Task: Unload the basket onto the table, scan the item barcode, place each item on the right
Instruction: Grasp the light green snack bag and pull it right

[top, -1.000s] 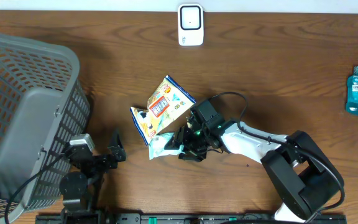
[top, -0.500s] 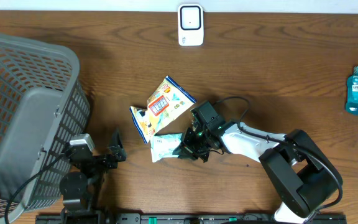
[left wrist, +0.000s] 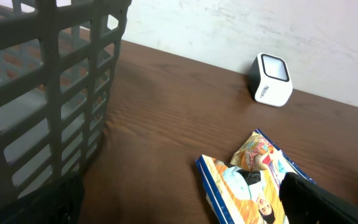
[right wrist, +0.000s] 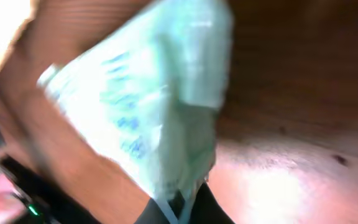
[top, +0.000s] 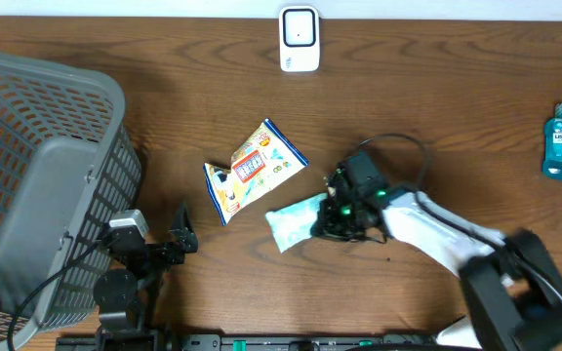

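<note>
**Inspector:** Location of the item is to be stated.

**Recorder:** The pale green packet is noted near the table's middle. It is just beside the snack bag on its right and well apart from the scanner at the far edge.

**Inspector:** State of the claws?

**Recorder:** The right gripper is found clamped on the packet's right end. The left gripper is spread wide with nothing in it, near the basket.

**Inspector:** Handling properties?

**Recorder:** The packet is judged light, soft and crinkly. In the blurred right wrist view it is seen drooping away from the pinch. A slick film is presumed, so slippage is a risk at a thin edge. The sealed end seam is judged the proper hold, as the printed faces are left uncovered. The barcode's position cannot be determined.
</note>
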`<state>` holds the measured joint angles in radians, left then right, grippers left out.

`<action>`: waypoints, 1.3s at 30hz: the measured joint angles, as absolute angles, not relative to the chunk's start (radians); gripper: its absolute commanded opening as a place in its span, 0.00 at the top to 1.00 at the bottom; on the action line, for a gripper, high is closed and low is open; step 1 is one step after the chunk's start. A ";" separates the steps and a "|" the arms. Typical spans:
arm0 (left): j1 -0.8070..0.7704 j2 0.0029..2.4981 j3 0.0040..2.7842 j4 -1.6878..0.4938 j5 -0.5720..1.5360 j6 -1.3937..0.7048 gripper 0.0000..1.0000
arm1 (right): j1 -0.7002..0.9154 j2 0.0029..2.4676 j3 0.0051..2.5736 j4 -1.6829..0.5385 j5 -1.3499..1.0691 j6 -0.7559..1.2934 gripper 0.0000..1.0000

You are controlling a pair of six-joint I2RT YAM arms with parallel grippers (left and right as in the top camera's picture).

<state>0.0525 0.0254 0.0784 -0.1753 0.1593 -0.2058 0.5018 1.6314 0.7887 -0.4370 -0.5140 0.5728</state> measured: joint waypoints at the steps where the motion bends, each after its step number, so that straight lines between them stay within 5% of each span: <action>1: 0.052 0.025 0.078 -0.175 0.159 -0.206 0.00 | 0.500 1.599 0.788 -0.449 -0.507 0.518 0.38; 7: 0.052 0.025 0.078 -0.175 0.159 -0.205 0.00 | 0.501 1.415 0.789 -0.544 -0.444 0.420 0.01; 12: 0.052 0.025 0.078 -0.175 0.159 -0.205 0.00 | 0.501 1.338 0.789 -0.673 -0.293 0.802 0.01; 19: 0.052 0.025 0.078 -0.175 0.159 -0.205 0.00 | 0.538 1.359 0.788 -0.575 -0.230 1.225 0.01; 30: 0.052 0.025 0.078 -0.175 0.159 -0.205 0.00 | 0.598 1.588 0.788 -0.401 -0.184 1.457 0.07; 34: 0.052 0.025 0.078 -0.175 0.159 -0.205 0.00 | 0.599 1.639 0.804 -0.345 -0.198 1.482 0.23; 37: 0.052 0.025 0.078 -0.175 0.159 -0.205 0.00 | 0.599 1.673 0.824 -0.338 -0.214 1.489 0.53; 39: 0.052 0.025 0.078 -0.175 0.159 -0.205 0.00 | 0.599 1.696 0.833 -0.327 -0.225 1.478 0.88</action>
<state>0.0525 0.0254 0.0784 -0.1753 0.1593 -0.2054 0.5991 1.6962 0.8330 -0.3275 -0.2249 1.4776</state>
